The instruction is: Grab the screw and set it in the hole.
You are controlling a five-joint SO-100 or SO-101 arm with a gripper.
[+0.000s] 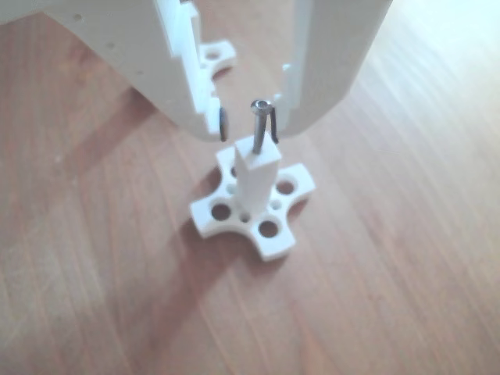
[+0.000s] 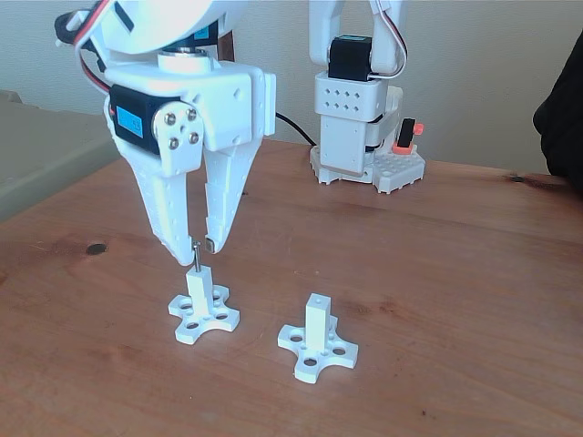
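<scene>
Screw [image 1: 259, 125] stands upright with its tip in the hole atop the white post [image 1: 256, 181], the released pincer [image 2: 193, 244] straddling it; lifting straight up should avoid tipping it.

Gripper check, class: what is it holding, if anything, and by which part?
Nothing. The gripper is open; the screw stands in the post's tip, between the fingers.
</scene>
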